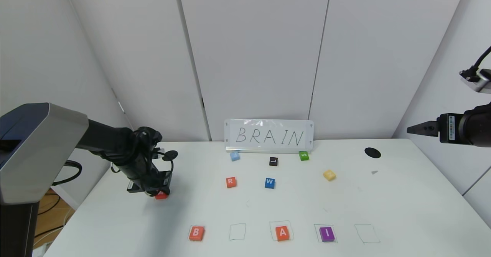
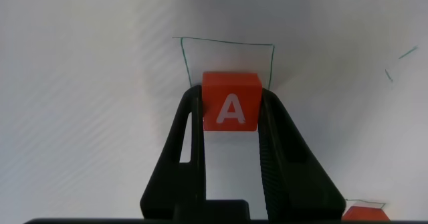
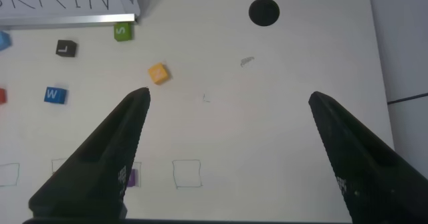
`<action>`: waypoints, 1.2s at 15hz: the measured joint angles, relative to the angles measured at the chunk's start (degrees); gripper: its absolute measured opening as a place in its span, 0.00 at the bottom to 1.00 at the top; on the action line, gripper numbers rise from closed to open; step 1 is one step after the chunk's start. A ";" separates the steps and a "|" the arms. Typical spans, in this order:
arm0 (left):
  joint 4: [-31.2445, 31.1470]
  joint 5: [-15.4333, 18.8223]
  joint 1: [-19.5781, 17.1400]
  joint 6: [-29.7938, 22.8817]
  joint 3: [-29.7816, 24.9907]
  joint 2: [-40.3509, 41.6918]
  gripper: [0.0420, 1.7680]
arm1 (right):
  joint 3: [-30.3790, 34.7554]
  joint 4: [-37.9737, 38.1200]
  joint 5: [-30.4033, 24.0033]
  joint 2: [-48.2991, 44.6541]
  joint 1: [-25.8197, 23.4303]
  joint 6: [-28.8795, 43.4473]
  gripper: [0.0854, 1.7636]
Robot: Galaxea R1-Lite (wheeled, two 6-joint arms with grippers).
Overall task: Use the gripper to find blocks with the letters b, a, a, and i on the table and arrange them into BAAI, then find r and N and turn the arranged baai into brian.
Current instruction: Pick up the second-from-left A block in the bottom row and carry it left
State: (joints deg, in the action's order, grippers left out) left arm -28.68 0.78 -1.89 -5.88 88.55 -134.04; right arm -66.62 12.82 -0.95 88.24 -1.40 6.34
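Note:
My left gripper (image 1: 161,193) is shut on an orange-red A tile (image 2: 231,102), low over the left part of the white table (image 1: 402,211); the tile shows below the fingers in the head view (image 1: 161,195). A pen-drawn square (image 2: 227,57) lies just beyond it. In the front row stand the B tile (image 1: 196,233), another A tile (image 1: 282,233) and the purple I tile (image 1: 327,234). The R tile (image 1: 231,182) and the yellow N tile (image 1: 329,175) lie mid-table. My right gripper (image 1: 418,128) is open and empty, raised at the far right.
A BRAIN sign (image 1: 268,136) stands at the back. Before it lie a light blue tile (image 1: 234,156), the black L (image 1: 273,161), the green S (image 1: 303,155) and the blue W (image 1: 269,182). Two drawn squares (image 1: 237,231) (image 1: 367,234) hold nothing. A black hole (image 1: 372,152) is back right.

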 joint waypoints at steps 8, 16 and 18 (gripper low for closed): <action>0.09 -0.16 -0.22 0.02 0.48 -0.52 0.28 | -0.09 -0.02 0.02 0.02 -0.09 0.00 0.97; -0.11 -0.16 -0.50 -0.06 0.89 -0.67 0.64 | -0.09 -0.02 0.00 0.02 -0.17 0.04 0.97; -0.22 -0.16 -0.52 -0.09 1.02 -0.65 0.72 | -0.16 -0.02 0.02 0.02 -0.17 0.04 0.97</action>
State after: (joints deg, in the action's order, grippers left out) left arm -28.90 0.62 -2.41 -5.96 89.58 -134.68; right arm -66.78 12.80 -0.93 88.26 -1.57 6.38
